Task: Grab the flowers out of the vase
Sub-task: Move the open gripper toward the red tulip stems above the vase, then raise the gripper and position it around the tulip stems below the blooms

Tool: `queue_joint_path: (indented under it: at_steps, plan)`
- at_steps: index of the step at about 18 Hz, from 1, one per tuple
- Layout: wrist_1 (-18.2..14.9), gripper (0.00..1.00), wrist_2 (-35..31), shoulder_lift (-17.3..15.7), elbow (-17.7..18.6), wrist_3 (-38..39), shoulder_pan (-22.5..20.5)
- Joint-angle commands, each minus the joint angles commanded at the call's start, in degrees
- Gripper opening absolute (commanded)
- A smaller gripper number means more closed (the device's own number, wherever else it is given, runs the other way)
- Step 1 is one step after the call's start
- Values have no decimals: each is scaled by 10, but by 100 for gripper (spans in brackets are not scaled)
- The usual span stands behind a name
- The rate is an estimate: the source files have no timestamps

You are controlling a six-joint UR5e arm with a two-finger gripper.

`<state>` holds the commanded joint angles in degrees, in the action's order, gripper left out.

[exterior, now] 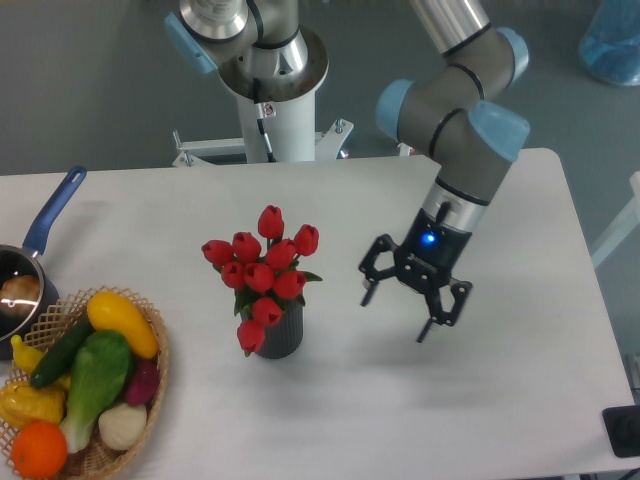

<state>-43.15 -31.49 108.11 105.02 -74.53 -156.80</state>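
The bunch of red tulip buds with green stems is seen standing in the small dark grey ribbed vase near the middle of the white table. At about three o'clock from it, well apart, the black two-finger gripper is held above the tabletop, pointed downward and tilted (a blue light glows on its wrist). Its fingers are spread wide, and nothing is held.
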Motion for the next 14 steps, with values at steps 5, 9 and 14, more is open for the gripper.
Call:
queue_joint_path:
  at_steps: [5,9,14]
  plan:
    - [-1,100,61,-2,12,-3,7]
    - [-3,100,68,-4,36,-6,9]
    - [-4,100,63,-6,41,-7,-21]
